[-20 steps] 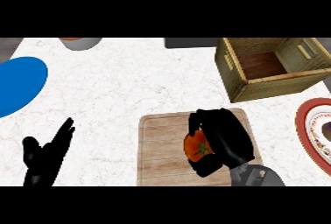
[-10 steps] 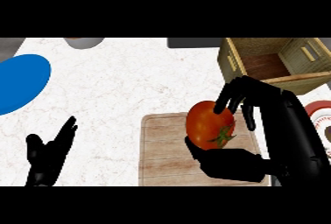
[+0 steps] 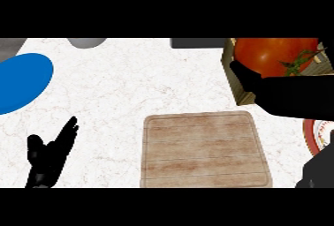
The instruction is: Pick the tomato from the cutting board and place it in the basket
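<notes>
Right hand (image 3: 287,90) grasps tomato (image 3: 274,55) in front of basket (image 3: 239,84); left hand (image 3: 49,154) rests, fingers straight. Risk: early release, tomato clips rim & rolls off.

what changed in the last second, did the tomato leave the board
Yes. The right hand, curled round the tomato, lifted it off the cutting board and carried it up toward the basket. The left hand stayed open at the lower left; the board did not shift.

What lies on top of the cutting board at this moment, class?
Nothing lies on the cutting board; all of its wooden top shows bare. The tomato is held in the right hand in front of the basket, whose inside is mostly covered.
</notes>
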{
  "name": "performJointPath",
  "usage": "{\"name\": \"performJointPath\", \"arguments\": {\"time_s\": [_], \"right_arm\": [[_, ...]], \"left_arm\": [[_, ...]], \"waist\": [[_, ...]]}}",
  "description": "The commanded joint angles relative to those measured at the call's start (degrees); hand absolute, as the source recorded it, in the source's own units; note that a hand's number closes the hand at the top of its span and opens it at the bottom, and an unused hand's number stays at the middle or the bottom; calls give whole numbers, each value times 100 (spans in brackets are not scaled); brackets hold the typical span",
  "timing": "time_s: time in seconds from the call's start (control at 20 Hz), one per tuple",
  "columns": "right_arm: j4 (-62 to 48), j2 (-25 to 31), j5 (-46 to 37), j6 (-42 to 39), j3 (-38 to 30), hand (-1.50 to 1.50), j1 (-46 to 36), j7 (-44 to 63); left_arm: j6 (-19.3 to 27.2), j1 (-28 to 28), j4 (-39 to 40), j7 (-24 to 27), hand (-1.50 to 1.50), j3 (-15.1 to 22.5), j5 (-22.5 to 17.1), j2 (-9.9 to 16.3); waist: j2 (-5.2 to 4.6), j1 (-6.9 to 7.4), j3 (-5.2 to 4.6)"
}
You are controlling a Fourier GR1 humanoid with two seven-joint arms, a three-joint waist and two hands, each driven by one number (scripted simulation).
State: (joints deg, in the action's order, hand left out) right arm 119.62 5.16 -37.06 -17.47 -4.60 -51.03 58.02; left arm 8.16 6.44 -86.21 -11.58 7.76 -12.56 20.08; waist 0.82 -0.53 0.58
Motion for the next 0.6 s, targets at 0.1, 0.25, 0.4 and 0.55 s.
{"name": "performJointPath", "arguments": {"time_s": [0.1, 0.25, 0.4, 0.55], "right_arm": [[-1248, 712, 347, -428, -915, 150, -1176, 526], [-1821, 1249, 771, -752, -1370, 150, -1397, 186], [-2360, 1656, 764, -778, -1510, 150, -1372, -280], [-3018, 1690, 462, -441, -1342, 150, -1343, -779]], "left_arm": [[64, 103, 529, -147, 0, 113, 94, -187], [26, 257, 290, -285, 0, 204, 77, -198], [-127, 106, 605, -172, 0, 75, 33, -141], [-148, 169, 337, -331, 0, 63, 59, -43]], "waist": [[-91, 48, -71], [-88, 59, -63], [-112, 47, -65], [-124, 154, -63]]}}
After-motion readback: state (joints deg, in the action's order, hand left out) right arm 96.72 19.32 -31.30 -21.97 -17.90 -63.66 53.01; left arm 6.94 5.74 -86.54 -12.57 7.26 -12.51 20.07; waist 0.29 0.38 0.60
